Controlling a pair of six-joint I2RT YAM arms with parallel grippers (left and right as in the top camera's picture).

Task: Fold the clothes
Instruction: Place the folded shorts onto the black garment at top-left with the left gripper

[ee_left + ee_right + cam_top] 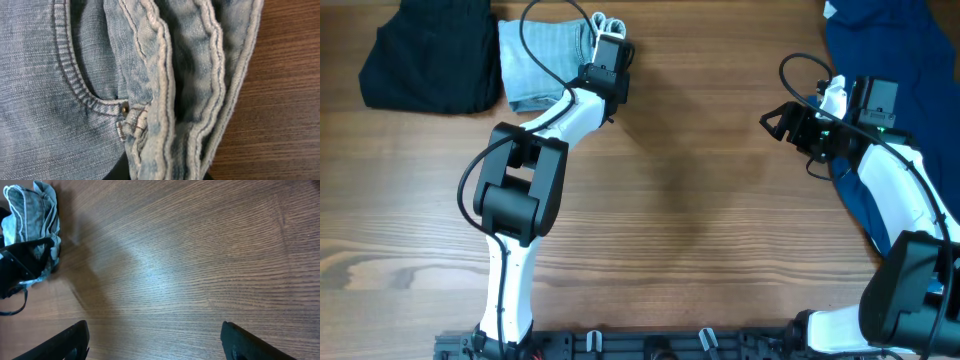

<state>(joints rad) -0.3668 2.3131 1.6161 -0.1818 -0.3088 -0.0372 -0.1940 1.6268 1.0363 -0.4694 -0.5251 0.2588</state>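
On the wooden table (700,220), the shorts (535,60) sit upper left. Our left gripper (608,45) pinches their bunched edge; our right gripper (152,337) gapes empty. Thick layers may slip from that pinch, spoiling the fold.

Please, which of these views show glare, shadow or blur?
Overhead: even light, one soft shadow on the table mid-frame, no strong glare. Left wrist: the denim shorts fill most of the frame, sharp, with the weave clearly visible. Right wrist: a pale sheen on the wood, a dark shadow beside the shorts, and the fingers of the right claw look dark and slightly soft.
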